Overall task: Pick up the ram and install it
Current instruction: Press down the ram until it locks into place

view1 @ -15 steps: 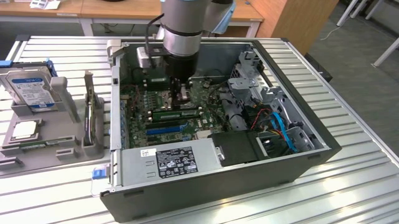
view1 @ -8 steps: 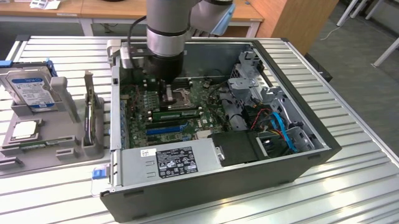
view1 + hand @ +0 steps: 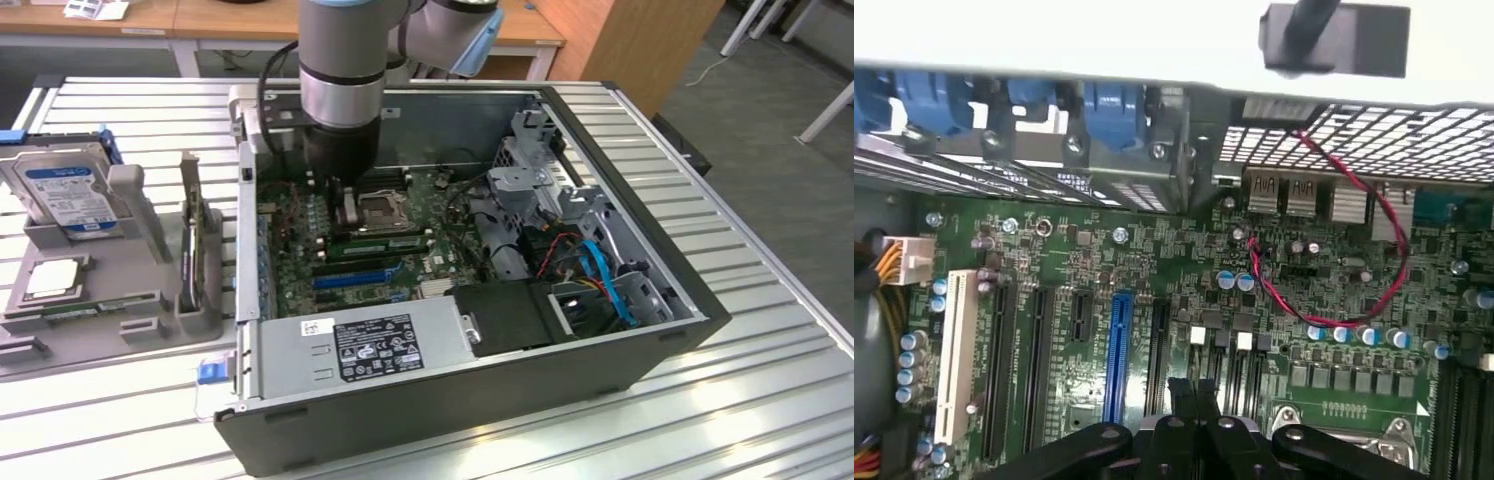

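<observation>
The claw [image 3: 1194,400] hangs pinched shut and empty over the motherboard [image 3: 1184,300] inside the computer case [image 3: 641,350], while the ram [image 3: 78,308] sits in a motherboard slot under the claw.

arm [image 3: 350,60] cut off above, claw [image 3: 1196,392] base cropped

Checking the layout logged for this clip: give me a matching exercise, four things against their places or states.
1. silver boxy hard drive with blue label
2. grey metal power supply box
3. thin blue cables
4. black gripper

A. inside the black computer case, at the exterior view's right
B. jaws shut, over the green motherboard
C. standing in the grey tray outside the case
D. inside the case, at its edge nearest the exterior camera

Pairs: 1-C, 2-D, 3-A, 4-B
</observation>
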You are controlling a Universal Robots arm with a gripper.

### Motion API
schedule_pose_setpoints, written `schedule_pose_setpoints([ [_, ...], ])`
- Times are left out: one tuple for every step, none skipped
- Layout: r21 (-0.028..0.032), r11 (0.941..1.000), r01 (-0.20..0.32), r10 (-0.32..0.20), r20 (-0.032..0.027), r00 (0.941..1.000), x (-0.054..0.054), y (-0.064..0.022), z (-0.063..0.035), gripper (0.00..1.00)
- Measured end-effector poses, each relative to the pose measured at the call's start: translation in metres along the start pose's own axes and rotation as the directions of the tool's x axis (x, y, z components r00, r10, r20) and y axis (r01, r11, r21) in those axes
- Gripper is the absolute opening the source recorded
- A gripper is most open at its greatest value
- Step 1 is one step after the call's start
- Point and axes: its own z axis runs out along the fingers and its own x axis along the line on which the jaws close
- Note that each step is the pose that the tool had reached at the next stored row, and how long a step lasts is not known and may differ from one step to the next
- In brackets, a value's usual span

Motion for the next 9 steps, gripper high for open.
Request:
schedule_pose_setpoints([
  [0.0000, 1.0000, 0.000, 0.000, 0.0000, 1.0000, 0.0000, 0.0000, 0.0018, 0.11],
  [0.0001, 1.0000, 0.000, 0.000, 0.0001, 1.0000, -0.0001, -0.0001, 0.0036, 0.11],
  [0.0000, 1.0000, 0.000, 0.000, 0.0000, 1.0000, -0.0001, -0.0001, 0.0051, 0.11],
  [-0.0003, 1.0000, 0.000, 0.000, -0.0002, 1.0000, -0.0001, -0.0001, 0.0060, 0.11],
  [-0.0004, 1.0000, 0.000, 0.000, -0.0004, 1.0000, -0.0001, -0.0001, 0.0066, 0.11],
  [-0.0003, 1.0000, 0.000, 0.000, -0.0004, 1.0000, -0.0001, -0.0001, 0.0067, 0.11],
  [-0.0002, 1.0000, 0.000, 0.000, -0.0003, 1.0000, -0.0001, -0.0001, 0.0067, 0.11],
  [-0.0001, 1.0000, 0.000, 0.000, -0.0002, 1.0000, -0.0002, -0.0001, 0.0068, 0.11],
  [-0.0001, 1.0000, 0.000, 0.000, -0.0001, 1.0000, -0.0002, -0.0001, 0.0068, 0.11],
])
